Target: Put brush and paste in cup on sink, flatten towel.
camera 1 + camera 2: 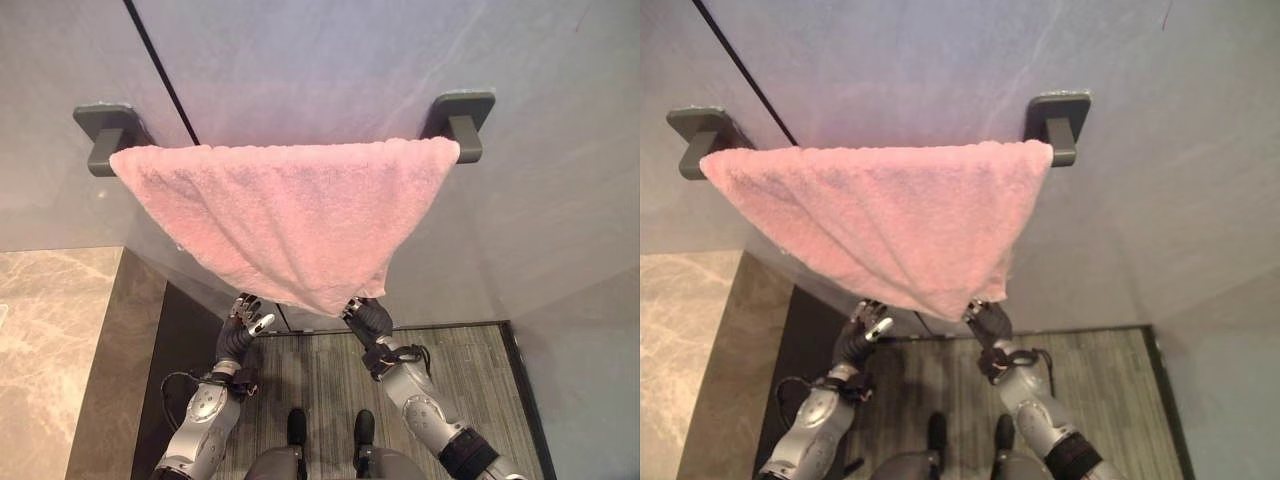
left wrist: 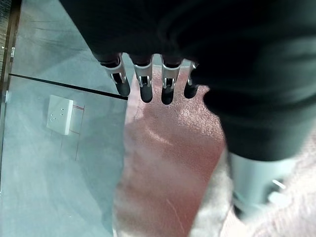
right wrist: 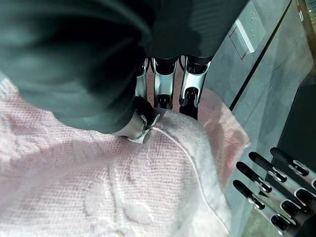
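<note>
A pink towel (image 1: 290,215) hangs over a dark grey wall bar, spread from the left bracket (image 1: 105,135) to the right bracket (image 1: 460,115). Its lower edge slants down to one corner at the lower middle. My right hand (image 1: 368,320) is at that corner, and in the right wrist view its thumb (image 3: 138,123) and fingers pinch a fold of the towel (image 3: 123,187). My left hand (image 1: 240,330) is just under the slanting edge to the left, fingers (image 2: 143,84) straight and holding nothing, with the towel (image 2: 168,163) just past them.
The bar is fixed to a grey wall with a black vertical seam (image 1: 160,70). A marble counter (image 1: 50,350) lies at the lower left and striped wooden flooring (image 1: 320,360) below. A white wall socket (image 2: 59,114) is on the wall.
</note>
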Available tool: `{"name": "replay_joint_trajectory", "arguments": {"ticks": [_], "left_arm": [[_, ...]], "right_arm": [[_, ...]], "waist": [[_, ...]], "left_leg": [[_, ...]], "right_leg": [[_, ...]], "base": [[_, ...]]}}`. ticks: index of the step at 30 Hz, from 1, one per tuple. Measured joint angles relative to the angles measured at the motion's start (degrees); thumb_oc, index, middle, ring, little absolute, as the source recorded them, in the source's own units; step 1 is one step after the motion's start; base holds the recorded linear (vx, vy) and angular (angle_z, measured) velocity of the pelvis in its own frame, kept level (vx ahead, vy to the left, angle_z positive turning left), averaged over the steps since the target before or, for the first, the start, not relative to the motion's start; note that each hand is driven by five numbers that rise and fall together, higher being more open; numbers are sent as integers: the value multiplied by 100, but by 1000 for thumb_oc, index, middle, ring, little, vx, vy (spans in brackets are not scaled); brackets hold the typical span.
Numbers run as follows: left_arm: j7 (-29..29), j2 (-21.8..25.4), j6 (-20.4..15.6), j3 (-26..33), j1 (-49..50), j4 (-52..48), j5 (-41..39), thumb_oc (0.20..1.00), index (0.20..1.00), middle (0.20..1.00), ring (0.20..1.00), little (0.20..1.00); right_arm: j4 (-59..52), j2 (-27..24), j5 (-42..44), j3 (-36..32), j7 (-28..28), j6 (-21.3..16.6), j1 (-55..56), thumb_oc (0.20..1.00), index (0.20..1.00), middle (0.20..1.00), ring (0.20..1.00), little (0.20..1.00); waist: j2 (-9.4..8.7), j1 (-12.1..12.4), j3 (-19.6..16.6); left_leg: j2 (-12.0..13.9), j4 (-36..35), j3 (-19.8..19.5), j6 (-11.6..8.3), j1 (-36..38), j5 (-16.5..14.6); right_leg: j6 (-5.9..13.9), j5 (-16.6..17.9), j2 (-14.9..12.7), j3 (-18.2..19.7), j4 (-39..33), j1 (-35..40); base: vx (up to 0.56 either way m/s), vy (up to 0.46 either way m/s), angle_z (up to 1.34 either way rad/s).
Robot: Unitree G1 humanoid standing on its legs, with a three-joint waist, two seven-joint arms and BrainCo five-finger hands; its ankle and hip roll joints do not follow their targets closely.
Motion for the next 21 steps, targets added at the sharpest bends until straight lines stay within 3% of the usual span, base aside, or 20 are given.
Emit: {"name": "replay_joint_trajectory", "arguments": {"ticks": [21], "left_arm": [[194, -43, -8, -175, -231, 627, 378, 200, 200, 200, 200, 200]], "right_arm": [[881, 124, -132, 35, -130, 115, -89, 200, 200, 200, 200, 200]], "waist": [[-42, 54, 189]], "left_leg": [[6, -202, -2, -15, 248, 9]], "right_leg": [[12, 149, 48, -9, -486, 379]], "base": [[0, 0, 0]]}}
